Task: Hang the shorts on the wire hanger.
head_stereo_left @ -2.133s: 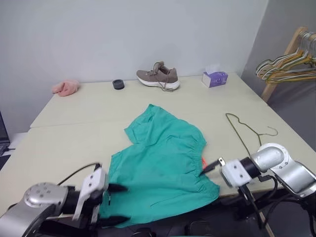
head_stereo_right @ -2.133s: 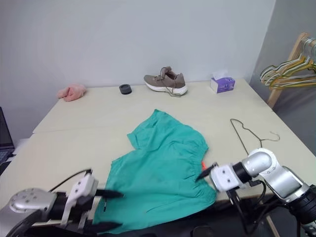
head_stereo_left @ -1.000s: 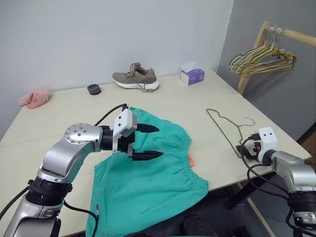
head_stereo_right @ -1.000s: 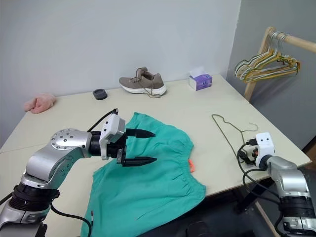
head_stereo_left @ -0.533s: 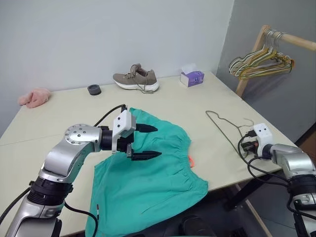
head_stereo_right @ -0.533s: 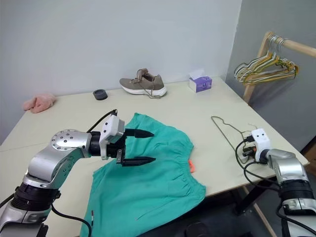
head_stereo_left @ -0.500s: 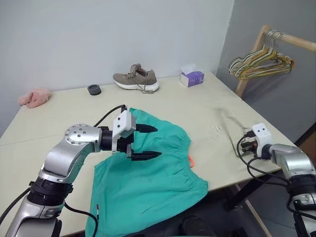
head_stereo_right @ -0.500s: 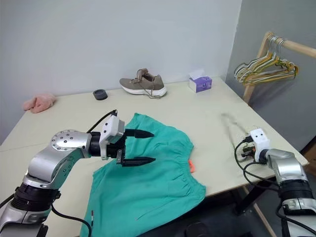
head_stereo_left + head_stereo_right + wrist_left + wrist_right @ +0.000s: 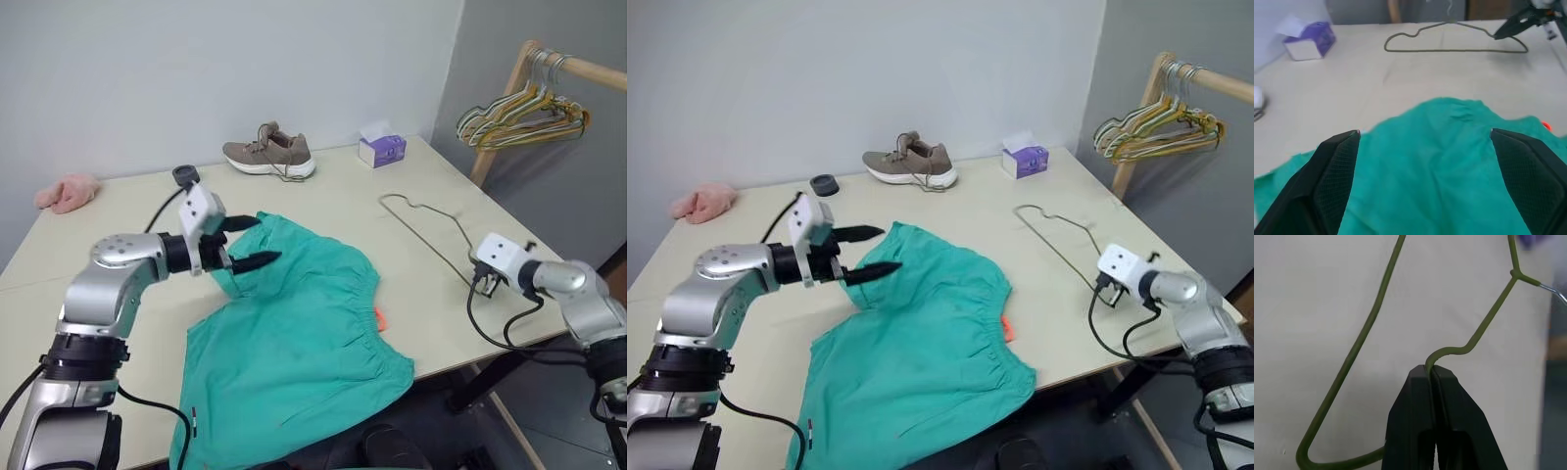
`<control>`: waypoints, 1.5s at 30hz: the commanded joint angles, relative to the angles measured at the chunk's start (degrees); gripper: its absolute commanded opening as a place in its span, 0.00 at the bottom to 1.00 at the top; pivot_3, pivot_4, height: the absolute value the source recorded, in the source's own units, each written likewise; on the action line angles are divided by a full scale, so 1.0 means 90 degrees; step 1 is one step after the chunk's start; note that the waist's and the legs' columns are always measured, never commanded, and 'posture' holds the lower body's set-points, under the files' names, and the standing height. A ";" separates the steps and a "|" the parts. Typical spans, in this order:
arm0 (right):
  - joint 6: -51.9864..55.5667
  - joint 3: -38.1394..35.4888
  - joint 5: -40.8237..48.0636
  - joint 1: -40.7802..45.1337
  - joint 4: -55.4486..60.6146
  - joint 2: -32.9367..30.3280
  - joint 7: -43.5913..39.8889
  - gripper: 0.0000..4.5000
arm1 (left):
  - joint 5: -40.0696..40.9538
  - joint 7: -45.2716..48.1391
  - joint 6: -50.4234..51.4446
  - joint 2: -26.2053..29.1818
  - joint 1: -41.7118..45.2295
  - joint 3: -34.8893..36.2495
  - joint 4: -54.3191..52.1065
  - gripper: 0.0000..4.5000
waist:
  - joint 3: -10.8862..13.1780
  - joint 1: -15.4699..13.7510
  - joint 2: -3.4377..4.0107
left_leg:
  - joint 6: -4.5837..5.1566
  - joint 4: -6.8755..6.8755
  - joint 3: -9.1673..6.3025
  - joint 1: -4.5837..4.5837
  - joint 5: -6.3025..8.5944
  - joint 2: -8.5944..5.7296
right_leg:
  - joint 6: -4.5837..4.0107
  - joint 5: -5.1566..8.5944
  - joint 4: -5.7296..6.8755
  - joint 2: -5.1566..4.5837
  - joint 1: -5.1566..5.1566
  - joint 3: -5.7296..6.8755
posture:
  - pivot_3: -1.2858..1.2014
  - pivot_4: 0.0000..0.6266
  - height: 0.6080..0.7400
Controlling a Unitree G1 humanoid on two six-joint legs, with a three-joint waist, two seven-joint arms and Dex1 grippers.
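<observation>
The teal-green shorts point(image 9: 294, 323) lie spread on the beige table point(image 9: 118, 284), with a small orange tag at the waistband. My left gripper point(image 9: 266, 240) is open and hovers over the far left corner of the shorts, its fingers wide apart above the fabric point(image 9: 1435, 161) in the left wrist view. My right gripper point(image 9: 474, 281) is at the table's right side, shut on the thin olive wire hanger point(image 9: 421, 230). In the right wrist view the jaws pinch the wire point(image 9: 1469, 345) at a bend. The hanger angles from the gripper toward the table's middle, its far end raised.
A brown shoe point(image 9: 269, 157), a purple tissue box point(image 9: 381, 150), a small black ring point(image 9: 183, 174) and a pink cloth point(image 9: 67, 193) sit along the far edge. A wooden rack with bunched hangers point(image 9: 524, 103) stands beyond the table's right corner.
My right gripper has shut on the wire hanger, lifted it and swung it leftward. My left gripper has moved up and farther away, toward the shorts' far corner, staying open.
</observation>
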State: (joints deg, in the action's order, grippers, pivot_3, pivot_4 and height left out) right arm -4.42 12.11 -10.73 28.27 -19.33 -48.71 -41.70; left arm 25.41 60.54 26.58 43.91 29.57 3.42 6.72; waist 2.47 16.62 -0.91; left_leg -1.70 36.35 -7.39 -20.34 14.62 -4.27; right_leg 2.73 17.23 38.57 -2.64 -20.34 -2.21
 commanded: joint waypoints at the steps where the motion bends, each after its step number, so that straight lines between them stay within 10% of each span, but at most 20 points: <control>1: -0.1598 0.0330 -0.0581 0.0399 0.0560 -0.0184 -0.0134 0.01 | 0.0337 0.0269 0.0572 0.0212 0.0259 0.0270 0.0238 1.00 | 0.0000 0.0083 0.0000 | 0.0000 0.0000 -0.0003 -0.0002 0.0000 -0.0001 | 0.0001 0.0001 -0.0001 -0.0001 -0.0001 0.0002 | 0.39 0.00 1.00; 9: -0.3723 0.0704 -0.1277 0.0911 0.0904 0.0033 0.0163 0.01 | 0.0391 0.0840 0.1176 0.0366 0.0014 0.0002 0.0033 1.00 | 0.0001 0.0128 0.0001 | -0.0003 0.0004 -0.0014 -0.0026 0.0001 -0.0003 | 0.0001 0.0001 0.0006 -0.0002 -0.0024 0.0007 | 0.39 0.00 1.00; 24: -0.4126 0.0693 -0.1068 0.1185 0.0975 0.0324 -0.0142 0.01 | 0.0375 0.1428 0.1454 0.0611 -0.0664 -0.0388 -0.0822 1.00 | 0.0002 0.0114 0.0003 | -0.0003 0.0025 -0.0018 -0.0023 0.0001 -0.0004 | -0.0003 0.0001 0.0026 -0.0002 -0.0019 0.0008 | 0.38 0.00 1.00; 38: -0.4080 0.0713 -0.0946 0.0994 0.1304 0.0422 -0.0304 0.00 | 0.0510 0.1514 0.1516 0.0654 -0.0958 -0.0481 -0.1163 0.01 | 0.0002 0.0117 0.0004 | -0.0002 0.0052 -0.0017 -0.0028 0.0002 -0.0005 | -0.0002 0.0001 0.0037 -0.0001 -0.0018 0.0005 | 0.38 0.00 1.00; 45: -0.3817 0.0743 -0.0163 0.0730 0.1656 0.0402 -0.0901 0.16 | 0.0473 0.1425 0.1531 0.0619 -0.1026 -0.0438 -0.1192 0.00 | 0.0003 0.0114 0.0003 | -0.0002 0.0053 -0.0018 -0.0028 0.0002 -0.0004 | -0.0002 0.0001 0.0037 -0.0001 -0.0017 0.0006 | 0.38 0.00 1.00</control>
State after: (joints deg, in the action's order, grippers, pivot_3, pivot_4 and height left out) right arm -38.92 19.36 -15.60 34.35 -7.82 -45.22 -48.77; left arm 29.08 74.15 40.76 49.12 19.75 -1.91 -2.53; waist 2.49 17.65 -0.88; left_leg -1.71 36.84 -7.54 -20.59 14.64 -4.31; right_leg 2.71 17.24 38.90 -2.65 -20.49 -2.15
